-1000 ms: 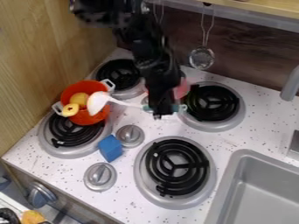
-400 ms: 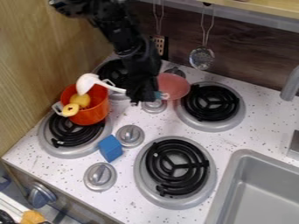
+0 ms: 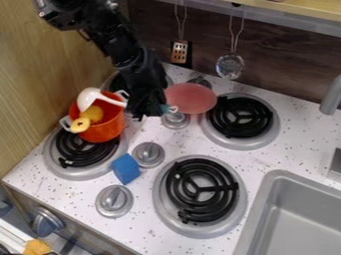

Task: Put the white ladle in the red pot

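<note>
- Well, the white ladle [image 3: 88, 98] is in the pincer [image 3: 142, 114], held by its handle, with the fingers closed around it and the blue-green handle end sticking out on the far side.
- The ladle's scoop is at the top of the red pot [image 3: 106, 128], over the opening and toward its upper left rim; whether it touches the rim, I cannot tell.
- The black arm [image 3: 122, 47] slants down from the upper left of the view, with the pincer just right of the pot.
- The pot sits on the left burner [image 3: 83, 154]. It has pale handles, a yellow lump [image 3: 92, 114] inside and a small yellow ring-like piece [image 3: 81, 125] at its lower left rim.
- A pink plate [image 3: 193, 99] lies right of the pincer, near a stove knob [image 3: 176, 120].
- A blue block [image 3: 126, 169] lies between the left burner and another knob [image 3: 148, 155].
- Two more burners [image 3: 240, 119] [image 3: 200, 190] are farther right, beside the grey sink [image 3: 293, 219] and its tap [image 3: 331, 95].
- A slotted spatula [image 3: 179, 52] and a strainer [image 3: 230, 66] hang at the back wall [image 3: 286, 64].
</note>
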Controlling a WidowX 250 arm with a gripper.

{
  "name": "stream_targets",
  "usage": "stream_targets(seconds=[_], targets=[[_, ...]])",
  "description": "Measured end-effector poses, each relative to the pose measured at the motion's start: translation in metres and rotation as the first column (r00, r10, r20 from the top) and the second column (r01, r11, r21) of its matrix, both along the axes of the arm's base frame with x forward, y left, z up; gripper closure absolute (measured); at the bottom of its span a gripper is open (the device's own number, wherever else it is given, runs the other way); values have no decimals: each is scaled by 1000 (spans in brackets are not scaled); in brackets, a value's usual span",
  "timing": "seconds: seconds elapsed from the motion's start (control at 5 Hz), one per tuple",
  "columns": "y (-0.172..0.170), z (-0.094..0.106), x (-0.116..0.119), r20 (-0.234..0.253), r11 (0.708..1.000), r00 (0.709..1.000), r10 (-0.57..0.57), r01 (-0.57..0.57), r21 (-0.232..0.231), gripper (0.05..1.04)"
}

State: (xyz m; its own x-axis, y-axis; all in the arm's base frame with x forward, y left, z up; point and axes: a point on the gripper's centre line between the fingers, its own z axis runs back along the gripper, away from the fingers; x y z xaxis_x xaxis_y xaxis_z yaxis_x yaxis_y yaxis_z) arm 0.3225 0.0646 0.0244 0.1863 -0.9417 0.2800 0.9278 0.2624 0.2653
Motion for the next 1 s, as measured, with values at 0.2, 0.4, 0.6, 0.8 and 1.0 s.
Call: stream_targets(seconds=[0.2, 0.4, 0.6, 0.8, 1.0], targets=[[5, -4, 1, 6, 1000, 1000, -5, 5, -13, 858], [9, -2, 1, 5, 1000, 1000, 3, -3, -23, 858], [9, -1, 1, 3, 998, 999, 38, -38, -45, 820], [8, 1, -2, 12, 994, 995, 96, -96, -53, 531], [6, 6, -4, 30, 992, 993, 112, -110, -61, 221]])
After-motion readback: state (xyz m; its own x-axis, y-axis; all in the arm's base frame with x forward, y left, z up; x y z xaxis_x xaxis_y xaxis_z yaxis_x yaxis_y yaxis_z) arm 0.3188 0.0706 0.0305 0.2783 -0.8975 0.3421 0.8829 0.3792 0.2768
